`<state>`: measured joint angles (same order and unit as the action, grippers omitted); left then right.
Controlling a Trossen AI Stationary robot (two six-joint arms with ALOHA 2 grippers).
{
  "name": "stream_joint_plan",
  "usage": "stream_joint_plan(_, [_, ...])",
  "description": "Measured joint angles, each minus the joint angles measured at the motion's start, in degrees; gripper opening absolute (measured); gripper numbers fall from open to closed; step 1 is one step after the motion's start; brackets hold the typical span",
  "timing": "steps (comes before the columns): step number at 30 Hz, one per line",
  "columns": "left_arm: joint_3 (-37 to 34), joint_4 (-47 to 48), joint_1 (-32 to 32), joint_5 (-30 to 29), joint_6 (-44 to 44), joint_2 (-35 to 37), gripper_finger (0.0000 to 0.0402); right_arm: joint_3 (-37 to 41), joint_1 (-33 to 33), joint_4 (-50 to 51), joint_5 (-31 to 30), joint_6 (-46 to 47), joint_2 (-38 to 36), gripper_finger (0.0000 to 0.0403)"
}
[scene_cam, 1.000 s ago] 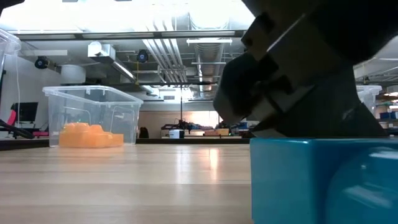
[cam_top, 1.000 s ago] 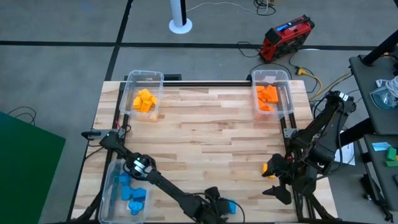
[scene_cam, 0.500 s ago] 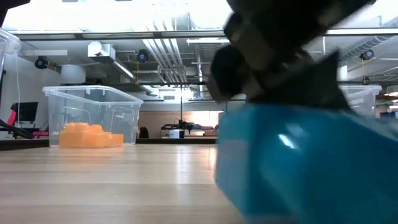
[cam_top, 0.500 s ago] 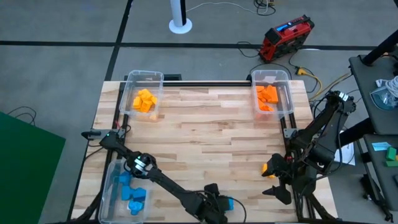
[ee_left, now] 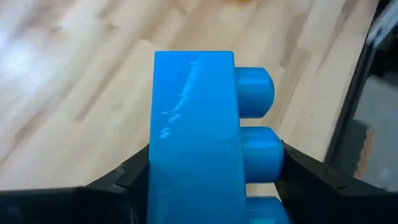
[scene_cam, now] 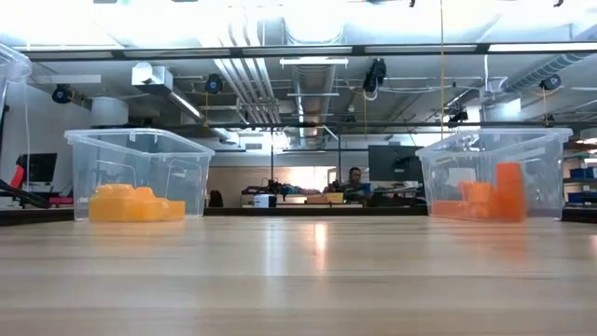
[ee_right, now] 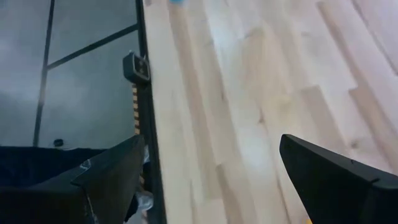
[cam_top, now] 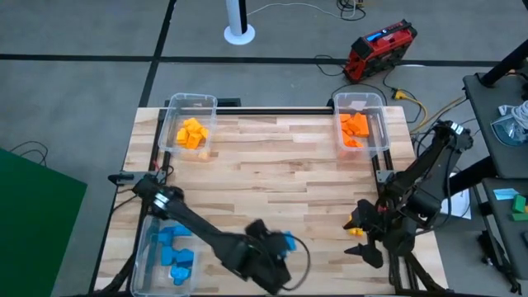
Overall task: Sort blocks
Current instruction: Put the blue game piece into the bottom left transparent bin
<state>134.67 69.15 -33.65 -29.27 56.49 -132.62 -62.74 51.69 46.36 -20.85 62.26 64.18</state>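
Left tool (cam_top: 279,245) grips a blue block (ee_left: 199,137) above the bench (cam_top: 272,173); right tool (cam_top: 363,235) waits open at the bench's right edge.

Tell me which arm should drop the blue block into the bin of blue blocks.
Left. Its gripper already holds the blue block and sits near the bin of blue blocks. The right gripper waits empty at the table's right edge.

I count three clear plastic bins (cam_top: 186,106) on the wooden table (cam_top: 272,173): one holding yellow-orange blocks (cam_top: 192,133), one holding orange blocks (cam_top: 355,129), one holding blue blocks (cam_top: 171,247). One blue studded block (ee_left: 199,137) sits between the fingers of one of the two arms' grippers, the left gripper (cam_top: 276,245).
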Motion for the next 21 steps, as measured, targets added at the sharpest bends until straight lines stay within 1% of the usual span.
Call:
stream_joint_plan(4, [-0.1, 9.1, -1.7, 0.7, 8.1, 6.8, 0.0232, -0.1, -2.9, -0.4, -0.2, -3.0, 0.0, 0.0365])
stream_joint_plan(6, [-0.1, 14.3, -3.4, 3.4, 13.0, 9.7, 0.0232, -0.3, -4.7, -0.4, -0.1, -4.1, 0.0, 0.0365])
stream_joint_plan(9, [-0.2, 21.8, -7.3, 9.3, 21.5, 13.8, 0.0232, -0.4, -7.6, -1.4, 0.3, -5.6, 0.0, 0.0365])
stream_joint_plan(10, [-0.7, 21.1, -8.9, 10.4, 22.9, 15.1, 0.0232, -0.4, -8.6, -2.2, 0.3, -6.3, 0.0, 0.0365])
stream_joint_plan(13, [-1.9, 21.0, -13.6, 11.2, 26.5, 18.0, 0.0232, -0.4, -12.0, -5.3, 1.3, -8.3, 0.0, 0.0365])
stream_joint_plan(14, [-2.5, 20.7, -14.9, 11.2, 27.6, 19.1, 0.0232, -0.4, -13.2, -6.7, 2.1, -8.9, 0.0, 0.0365])
stream_joint_plan(16, [-4.6, 20.9, -17.5, 9.3, 29.0, 21.7, 0.0232, -0.4, -15.8, -9.4, 3.4, -10.3, 0.0, 0.0365])
stream_joint_plan(19, [-11.0, 20.8, -20.1, 6.4, 31.7, 26.1, 0.0232, -0.3, -19.9, -14.2, 4.6, -13.5, 0.0, 0.0365])
stream_joint_plan(21, [-17.7, 20.8, -21.4, 5.4, 34.0, 29.7, 0.0232, -0.3, -23.1, -17.3, 5.2, -14.6, 0.0, 0.0365])
